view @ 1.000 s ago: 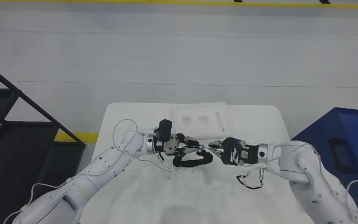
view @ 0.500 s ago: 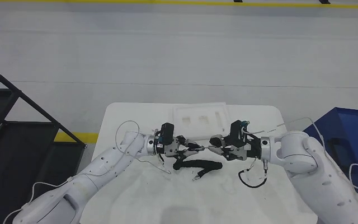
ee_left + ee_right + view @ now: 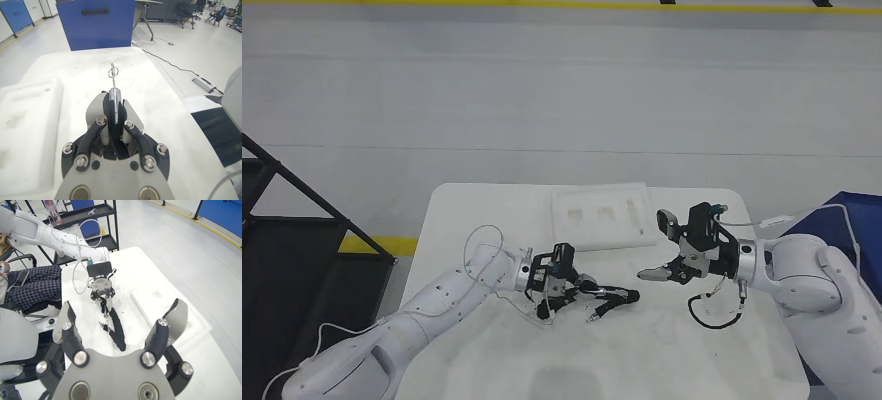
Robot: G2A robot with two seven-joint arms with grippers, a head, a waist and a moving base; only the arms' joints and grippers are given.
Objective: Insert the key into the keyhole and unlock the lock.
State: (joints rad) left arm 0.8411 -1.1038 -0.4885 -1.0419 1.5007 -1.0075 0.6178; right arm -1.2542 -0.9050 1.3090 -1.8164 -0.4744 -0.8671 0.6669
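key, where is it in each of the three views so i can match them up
Top view: too small to tell apart from the cable lock at the left tool's tip.
Left wrist view: the key sticks out of the chrome cylinder, straight ahead of that tool.
Right wrist view: the key is a thin sliver just past the left tool's tip, alongside the cable lock.
Shared landmark: the white foam tray.

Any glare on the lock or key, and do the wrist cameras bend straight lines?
Left wrist view: a bright highlight runs down the lock, which is clamped in the left pincer; the key reads clearly; the table edge bows slightly, as with a wide-angle lens. Right wrist view: similar bowing along the table edge, and no strong glare on the lock. Top view: light is even and soft.
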